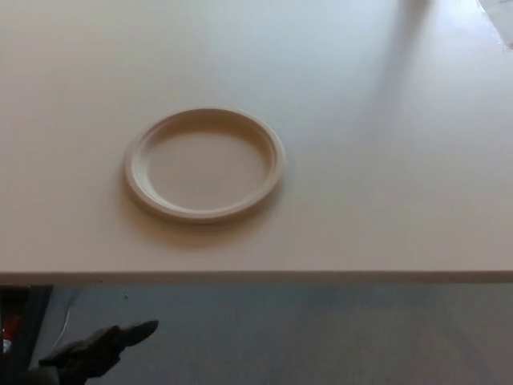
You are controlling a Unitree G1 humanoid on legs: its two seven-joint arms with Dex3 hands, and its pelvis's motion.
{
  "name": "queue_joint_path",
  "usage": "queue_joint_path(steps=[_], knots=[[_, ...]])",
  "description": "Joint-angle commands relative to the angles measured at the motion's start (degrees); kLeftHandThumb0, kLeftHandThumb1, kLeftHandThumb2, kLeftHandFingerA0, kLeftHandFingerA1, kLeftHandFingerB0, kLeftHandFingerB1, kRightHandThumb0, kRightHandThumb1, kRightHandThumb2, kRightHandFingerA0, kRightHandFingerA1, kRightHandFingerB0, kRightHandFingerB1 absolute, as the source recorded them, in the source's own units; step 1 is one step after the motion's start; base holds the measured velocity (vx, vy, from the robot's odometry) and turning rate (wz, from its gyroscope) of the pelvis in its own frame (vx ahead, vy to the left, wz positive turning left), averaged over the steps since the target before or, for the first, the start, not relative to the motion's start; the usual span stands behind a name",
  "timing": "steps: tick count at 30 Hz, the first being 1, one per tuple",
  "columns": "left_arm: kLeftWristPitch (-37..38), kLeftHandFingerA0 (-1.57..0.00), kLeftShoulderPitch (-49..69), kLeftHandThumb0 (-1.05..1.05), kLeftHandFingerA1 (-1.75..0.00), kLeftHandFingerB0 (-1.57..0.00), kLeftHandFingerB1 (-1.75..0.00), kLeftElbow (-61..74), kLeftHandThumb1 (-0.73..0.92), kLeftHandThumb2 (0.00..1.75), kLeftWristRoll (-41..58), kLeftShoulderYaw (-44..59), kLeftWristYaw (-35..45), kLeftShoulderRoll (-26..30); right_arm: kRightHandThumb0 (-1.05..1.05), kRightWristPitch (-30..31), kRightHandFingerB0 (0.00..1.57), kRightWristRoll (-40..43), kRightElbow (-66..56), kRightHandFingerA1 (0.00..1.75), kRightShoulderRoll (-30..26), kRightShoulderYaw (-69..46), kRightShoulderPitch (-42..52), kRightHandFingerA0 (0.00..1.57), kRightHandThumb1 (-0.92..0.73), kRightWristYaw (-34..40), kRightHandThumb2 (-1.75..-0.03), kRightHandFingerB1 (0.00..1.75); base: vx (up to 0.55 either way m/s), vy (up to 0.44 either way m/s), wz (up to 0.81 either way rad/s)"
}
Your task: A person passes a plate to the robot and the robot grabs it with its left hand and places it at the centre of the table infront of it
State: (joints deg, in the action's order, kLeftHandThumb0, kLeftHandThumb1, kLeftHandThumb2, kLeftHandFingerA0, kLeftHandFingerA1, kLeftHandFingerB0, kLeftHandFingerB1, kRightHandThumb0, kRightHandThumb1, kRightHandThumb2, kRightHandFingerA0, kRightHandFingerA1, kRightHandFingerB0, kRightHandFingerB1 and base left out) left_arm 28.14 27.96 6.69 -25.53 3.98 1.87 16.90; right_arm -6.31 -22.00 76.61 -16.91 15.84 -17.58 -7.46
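While the plate sits on the table, the nearest thing to the camera is the left hand (96, 351), way down in the bottom-left corner, below the table edge and over the grey floor (321, 337). Only a dark sliver of it shows, with one finger (140, 329) poking out toward the right. Honestly I can't tell whether the fingers are spread or curled, too little of it is in frame and it's kinda blurry. It holds nothing that I can see, and it's well apart from the plate. No sign of the right hand anywhere.

Next to the hand at the left edge there's a dark table leg or frame bit (28, 321), with something small and red (8, 329) beside it, can't make out what that is.

Moving up, the table (385, 216) is a plain cream top that fills most of the shot. The plate (204, 164) lies flat on it, right side up, a bit left of the middle of the picture and fairly near the front edge. It's round, cream like the table, with a raised rim, and nothing is on it. Nothing is touching it either.

Farther back, a soft shadow streak (401, 64) runs across the top right of the table.
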Motion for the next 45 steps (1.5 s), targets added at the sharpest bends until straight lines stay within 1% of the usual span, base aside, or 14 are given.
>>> queue_joint_path(steps=[1,18,19,22,24,26,28,31,33,39,40,41,42,45], knots=[[-3.4,-0.47,-9.1,-0.87,-0.45,-0.37,-0.37,-23.4,0.86,0.83,-5.4,-0.3,-7.1,4.2,-0.7,1.5,0.24,-0.5,0.2,0.55,-0.3,-0.1,-0.2,0.28,-0.86,1.4,-0.65,0.45,0.0,0.0,0.0],[-15.1,-0.54,-33.8,-0.76,-0.48,-0.39,-0.36,-69.1,0.92,0.7,-0.7,-2.8,-7.0,3.2,-0.8,-0.8,0.19,2.6,-0.6,0.54,0.6,-4.5,-0.4,0.23,-0.89,3.4,-0.67,0.42,0.0,0.0,0.0],[-15.4,-0.51,-34.4,-0.74,-0.61,-0.33,-0.5,-71.0,0.75,1.1,-0.3,-2.6,-6.9,3.2,-0.8,-0.9,0.19,2.6,-0.6,0.54,0.6,-4.6,-0.4,0.23,-0.89,3.3,-0.67,0.42,0.0,0.0,0.0],[-16.3,-0.51,-34.9,-0.74,-0.61,-0.31,-0.5,-73.9,0.76,1.11,0.1,-2.6,-5.9,3.5,-0.82,-1.2,0.18,2.5,-0.6,0.54,0.6,-5.0,-0.1,0.23,-0.89,3.2,-0.67,0.41,0.0,0.0,0.0],[-16.3,-0.58,-35.5,-0.77,-0.52,-0.39,-0.36,-75.7,0.92,0.73,0.1,-2.8,-5.3,3.7,-0.82,-1.2,0.18,2.1,-0.7,0.54,0.6,-5.0,-0.1,0.24,-0.89,3.4,-0.67,0.41,0.0,0.0,0.0],[-15.0,-0.53,-35.2,-0.76,-0.63,-0.34,-0.5,-77.2,0.77,1.13,-0.1,-3.3,-4.7,4.3,-0.84,-1.2,0.19,2.2,-0.6,0.54,0.7,-5.4,-0.1,0.24,-0.89,3.5,-0.67,0.41,0.0,0.0,0.0],[-15.5,-0.53,-35.5,-0.77,-0.51,-0.36,-0.34,-78.0,0.92,0.73,-0.8,-4.1,-4.8,4.7,-0.83,-1.3,0.17,2.0,-0.7,0.54,0.8,-5.5,-0.2,0.22,-0.88,3.4,-0.66,0.41,0.0,0.0,0.0],[-13.3,-0.41,-35.1,-0.76,-0.57,-0.23,-0.46,-79.6,0.77,1.14,0.0,-4.2,-4.7,5.0,-0.82,-1.8,0.16,2.1,-0.8,0.53,0.8,-6.1,1.0,0.22,-0.88,3.6,-0.66,0.41,0.0,0.0,0.0],[-13.0,-0.52,-35.1,-0.81,-0.47,-0.31,-0.33,-80.3,0.92,0.73,0.4,-4.5,-4.9,5.2,-0.82,-2.0,0.13,2.0,-0.9,0.54,1.0,-6.3,1.5,0.21,-0.88,3.7,-0.66,0.41,0.0,0.0,0.0],[-12.5,-0.49,-34.7,-0.77,-0.48,-0.39,-0.35,-81.0,0.92,0.72,1.4,-5.3,-3.6,5.5,-0.82,-3.1,0.1,2.6,-0.9,0.54,1.1,-7.0,3.3,0.19,-0.88,4.1,-0.66,0.4,0.0,0.0,0.0],[-12.9,-0.46,-35.1,-0.77,-0.59,-0.31,-0.49,-81.0,0.78,1.12,1.1,-5.7,-3.8,5.6,-0.38,-3.2,0.0,2.5,-1.0,0.53,1.1,-7.0,3.2,0.04,-0.47,4.1,-1.1,0.52,0.0,0.0,0.0],[-13.0,-0.56,-35.3,-0.78,-0.53,-0.34,-0.34,-81.0,0.92,0.71,1.0,-6.0,-4.0,5.7,-0.39,-3.5,0.0,2.7,-1.0,0.53,1.1,-7.2,3.2,0.04,-0.47,4.1,-1.09,0.52,0.0,0.0,0.0],[-13.3,-0.5,-36.0,-0.73,-0.63,-0.31,-0.49,-81.1,0.75,1.12,1.3,-6.1,-3.8,5.5,-0.39,-3.4,0.0,3.0,-1.0,0.53,1.1,-7.5,2.8,0.03,-0.47,3.9,-1.09,0.52,0.0,0.0,0.0],[-13.3,-0.52,-36.3,-0.78,-0.5,-0.37,-0.34,-81.1,0.92,0.71,1.4,-6.5,-3.9,5.5,-0.39,-3.2,0.0,2.7,-0.9,0.53,1.0,-7.4,2.5,0.03,-0.47,4.1,-1.09,0.52,0.0,0.0,0.0]])
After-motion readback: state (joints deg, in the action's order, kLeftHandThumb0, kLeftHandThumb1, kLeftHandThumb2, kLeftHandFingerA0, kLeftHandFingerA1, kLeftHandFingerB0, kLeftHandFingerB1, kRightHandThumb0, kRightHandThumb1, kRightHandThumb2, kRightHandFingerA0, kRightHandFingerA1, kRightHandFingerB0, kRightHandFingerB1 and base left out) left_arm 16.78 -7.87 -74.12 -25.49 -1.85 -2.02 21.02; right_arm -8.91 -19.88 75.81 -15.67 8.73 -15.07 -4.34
